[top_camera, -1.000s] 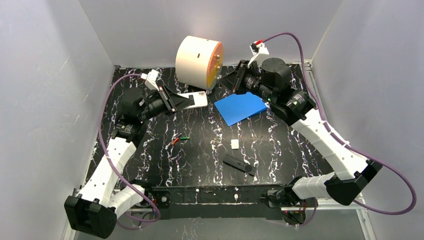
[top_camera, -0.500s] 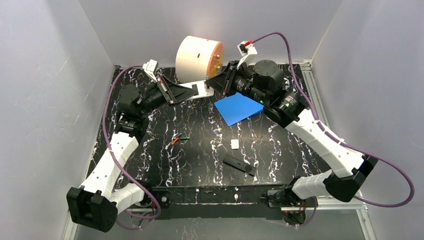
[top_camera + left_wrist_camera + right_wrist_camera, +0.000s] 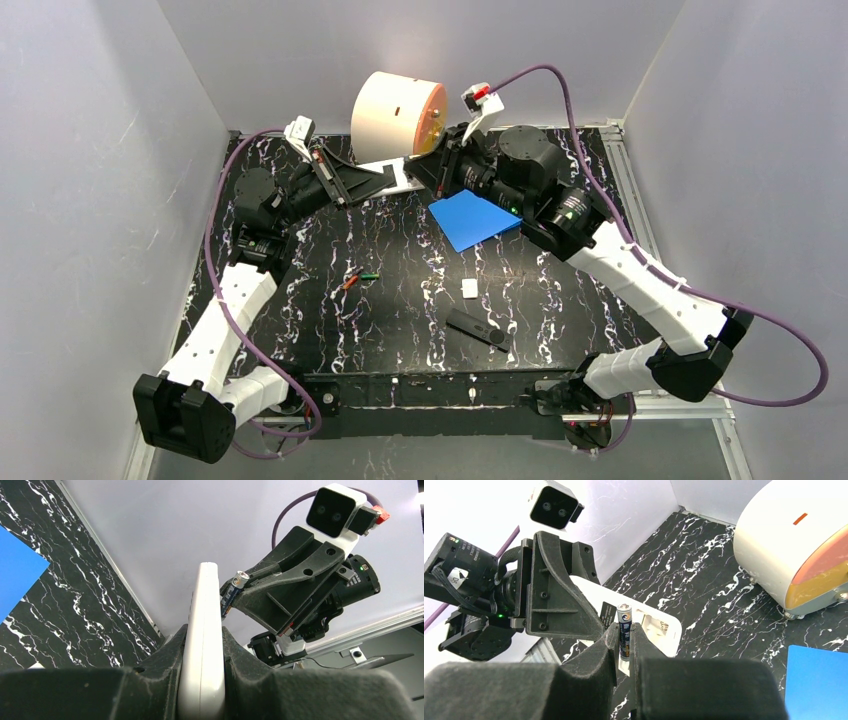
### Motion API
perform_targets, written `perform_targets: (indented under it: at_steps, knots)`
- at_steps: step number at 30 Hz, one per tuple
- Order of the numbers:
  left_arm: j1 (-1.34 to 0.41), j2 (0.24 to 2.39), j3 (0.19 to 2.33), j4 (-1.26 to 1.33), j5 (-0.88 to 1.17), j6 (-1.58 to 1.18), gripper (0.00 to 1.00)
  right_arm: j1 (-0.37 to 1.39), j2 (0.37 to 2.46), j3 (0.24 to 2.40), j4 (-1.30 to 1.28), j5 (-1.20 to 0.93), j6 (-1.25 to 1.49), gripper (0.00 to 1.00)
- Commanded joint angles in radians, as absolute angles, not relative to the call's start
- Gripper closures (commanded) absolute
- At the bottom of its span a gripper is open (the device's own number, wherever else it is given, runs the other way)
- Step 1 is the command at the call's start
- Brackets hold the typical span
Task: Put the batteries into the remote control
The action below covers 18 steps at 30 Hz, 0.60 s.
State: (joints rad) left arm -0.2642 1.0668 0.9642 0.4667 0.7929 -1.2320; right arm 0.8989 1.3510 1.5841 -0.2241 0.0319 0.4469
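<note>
Fig.: L gripper (image 3: 202,642) clamps white remote (image 3: 206,600) edge-on, raised so its open bay (image 3: 657,624) faces R arm. R gripper (image 3: 625,632) pinches a battery (image 3: 624,617) upright at the bay, presumably for insertion. Two more batteries (image 3: 357,278) lie on table (image 3: 560,290), centre-left.

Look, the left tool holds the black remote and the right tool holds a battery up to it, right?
Not quite: the left tool holds the white remote, as the left wrist view shows. The right tool does hold a battery up to it.
</note>
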Motion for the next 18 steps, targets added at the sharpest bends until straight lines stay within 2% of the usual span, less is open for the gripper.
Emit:
perform_targets:
  at_steps: [1, 8, 15, 18]
  knots:
    - [-0.267, 1.051, 0.992, 0.529, 0.802, -1.265, 1.0, 0.904, 1.338, 1.622, -0.196, 0.089, 0.384, 0.99]
    - [-0.267, 1.049, 0.98, 0.534, 0.787, -1.27, 1.0, 0.905, 1.308, 1.593, -0.166, 0.116, 0.386, 0.99]
    - [-0.267, 1.057, 0.983, 0.559, 0.783, -1.285, 1.0, 0.906, 1.342, 1.603, -0.18, 0.047, 0.403, 0.98]
    - [-0.267, 1.053, 0.982, 0.565, 0.773, -1.288, 1.0, 0.908, 1.338, 1.595, -0.182, 0.058, 0.401, 0.93]
